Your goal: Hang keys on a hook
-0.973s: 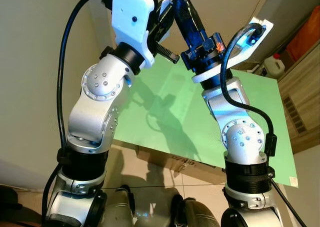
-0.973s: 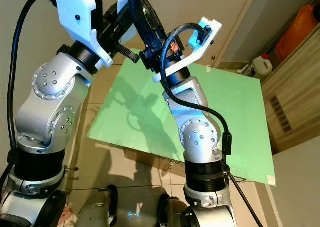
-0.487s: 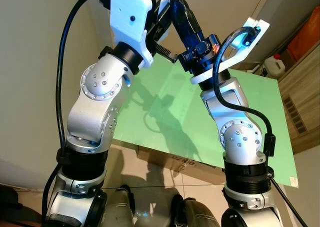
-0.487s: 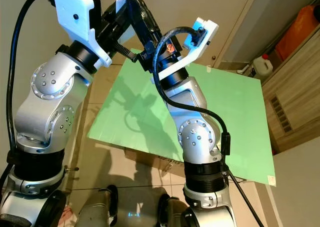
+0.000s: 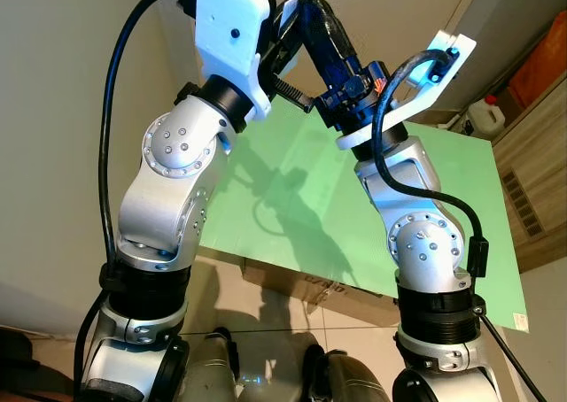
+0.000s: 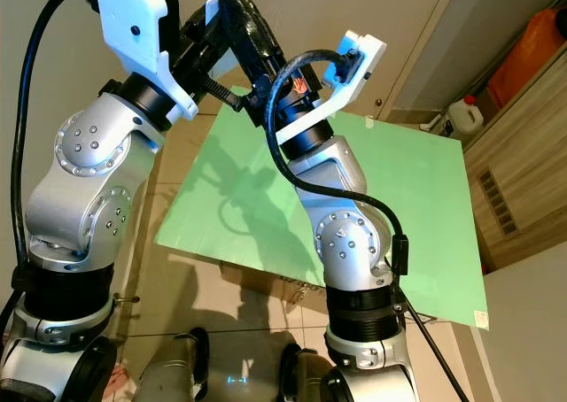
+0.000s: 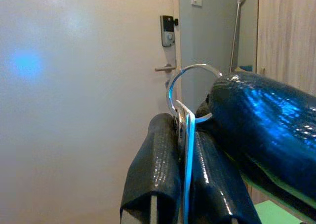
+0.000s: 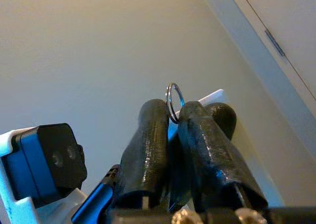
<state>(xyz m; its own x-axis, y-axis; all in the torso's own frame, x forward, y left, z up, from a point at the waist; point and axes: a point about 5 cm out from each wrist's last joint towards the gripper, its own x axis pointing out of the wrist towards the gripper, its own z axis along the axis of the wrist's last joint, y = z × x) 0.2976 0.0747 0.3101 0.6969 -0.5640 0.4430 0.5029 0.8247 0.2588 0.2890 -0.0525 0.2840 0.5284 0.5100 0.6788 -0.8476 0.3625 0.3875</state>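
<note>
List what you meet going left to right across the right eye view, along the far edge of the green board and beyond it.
Left arm → right arm's white wrist camera mount → white plastic jug → orange container.

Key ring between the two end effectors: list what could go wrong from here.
1. Both the left end effector and the right end effector pinch the key ring at once; a badly timed release could drop it.
2. The grip is on thin metal, so it may twist or slip.
3. No hook can be made out yet.
</note>
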